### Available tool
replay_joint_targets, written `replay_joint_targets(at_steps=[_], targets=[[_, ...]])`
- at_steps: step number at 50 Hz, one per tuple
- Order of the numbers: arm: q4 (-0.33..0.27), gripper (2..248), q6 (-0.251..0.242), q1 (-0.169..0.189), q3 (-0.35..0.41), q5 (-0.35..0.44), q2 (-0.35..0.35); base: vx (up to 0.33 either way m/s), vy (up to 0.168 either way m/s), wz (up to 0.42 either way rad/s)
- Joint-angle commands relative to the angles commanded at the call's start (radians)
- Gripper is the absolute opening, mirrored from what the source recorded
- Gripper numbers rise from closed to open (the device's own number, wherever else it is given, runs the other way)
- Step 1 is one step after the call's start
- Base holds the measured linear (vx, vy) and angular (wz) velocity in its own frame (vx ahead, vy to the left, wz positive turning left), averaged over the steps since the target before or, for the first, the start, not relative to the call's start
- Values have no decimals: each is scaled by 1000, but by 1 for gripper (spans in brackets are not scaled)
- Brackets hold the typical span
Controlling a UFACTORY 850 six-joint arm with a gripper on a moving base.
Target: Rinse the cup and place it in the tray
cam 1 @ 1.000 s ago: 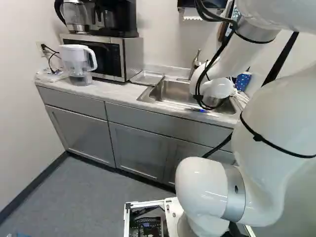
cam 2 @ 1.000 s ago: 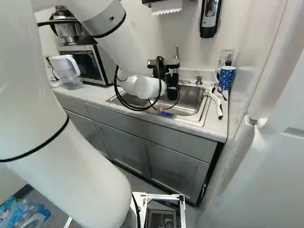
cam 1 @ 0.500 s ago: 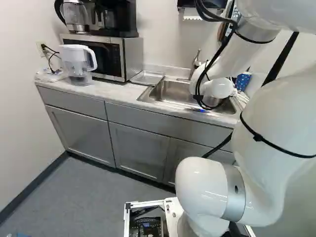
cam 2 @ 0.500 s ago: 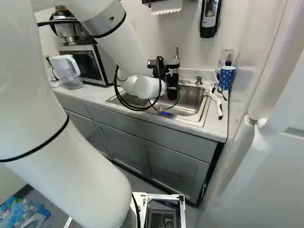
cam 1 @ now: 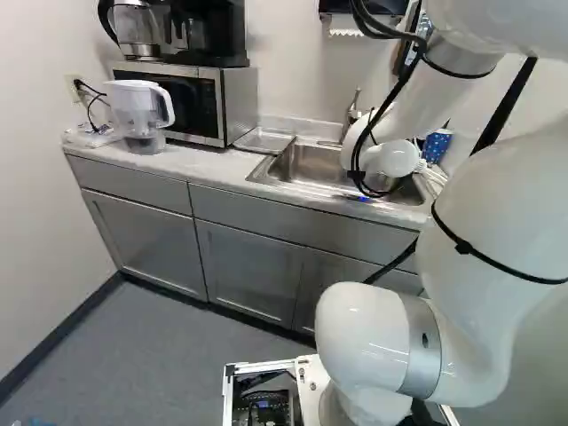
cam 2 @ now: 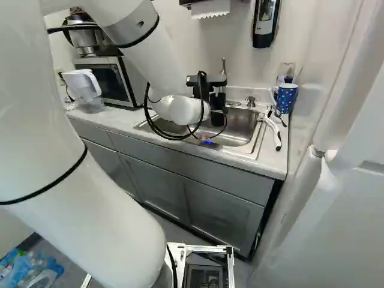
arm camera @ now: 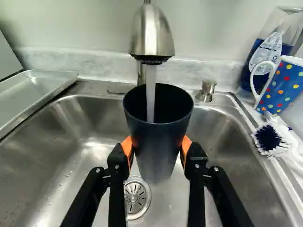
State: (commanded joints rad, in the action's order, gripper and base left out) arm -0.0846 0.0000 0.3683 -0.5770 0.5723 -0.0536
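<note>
So the sink is smooth brushed steel with rounded corners, and over it the black two-finger gripper has a dark, smooth, tapered cup pinched between its orange pads. Fingers are parted about as wide as the cup's sides, one pad on each. Cup's upright, open end up, under the sink's rounded metal faucet, with a clear stream of water going into it.

Only the wrist view gets you that stream, plus the round slotted drain in the sink floor. Left base view shows the shallow silver metal tray beside the sink, on the microwave side; in the right base view the arm covers that spot. Right base view does show the bristly brush's curved white handle at the sink's other side, near a glossy blue polka-dot mug.
</note>
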Motion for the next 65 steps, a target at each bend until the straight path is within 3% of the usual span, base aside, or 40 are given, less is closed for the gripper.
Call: replay_joint_targets(at_steps=[65], targets=[[0, 119, 0, 0, 0, 0, 0, 0, 0, 0]])
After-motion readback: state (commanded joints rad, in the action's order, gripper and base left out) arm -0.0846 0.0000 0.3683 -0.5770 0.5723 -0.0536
